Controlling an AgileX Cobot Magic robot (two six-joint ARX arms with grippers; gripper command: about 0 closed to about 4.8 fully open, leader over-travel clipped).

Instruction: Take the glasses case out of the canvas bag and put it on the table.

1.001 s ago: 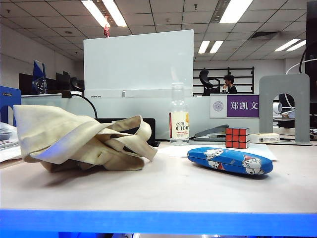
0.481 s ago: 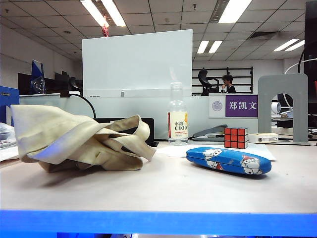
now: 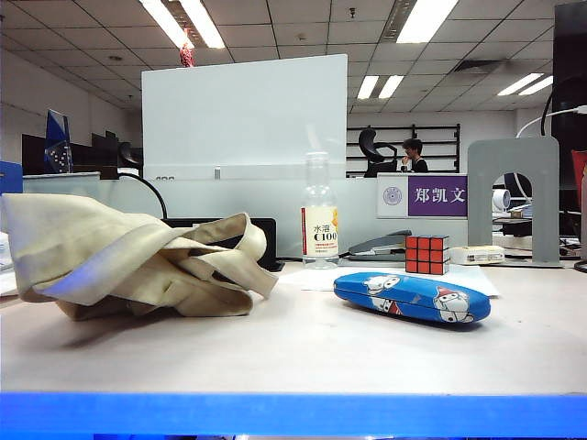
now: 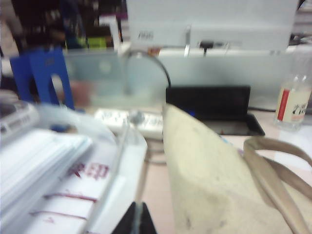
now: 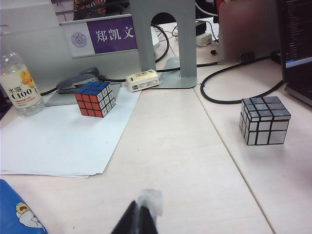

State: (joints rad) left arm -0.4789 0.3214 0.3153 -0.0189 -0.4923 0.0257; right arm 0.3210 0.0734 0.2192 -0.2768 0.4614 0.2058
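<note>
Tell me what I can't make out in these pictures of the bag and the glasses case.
- Canvas bag interior: exterior view, folded cloth hides it.
- Glasses case: right wrist view cuts it off at the edge.
- Left gripper, shut: left wrist view is blurred, only its tips show.
- Right gripper, shut: only its tips show.
- Both arms: absent from the exterior view.

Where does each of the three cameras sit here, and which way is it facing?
Exterior: low at the table edge, facing the canvas bag and glasses case; no arm shows.
Left wrist: above the bag, facing the back partition; shut left gripper tips show.
Right wrist: above the table's right side, facing the colour cube and mirror cube; shut right gripper shows.
Shared: bottle, bag, case.
</note>
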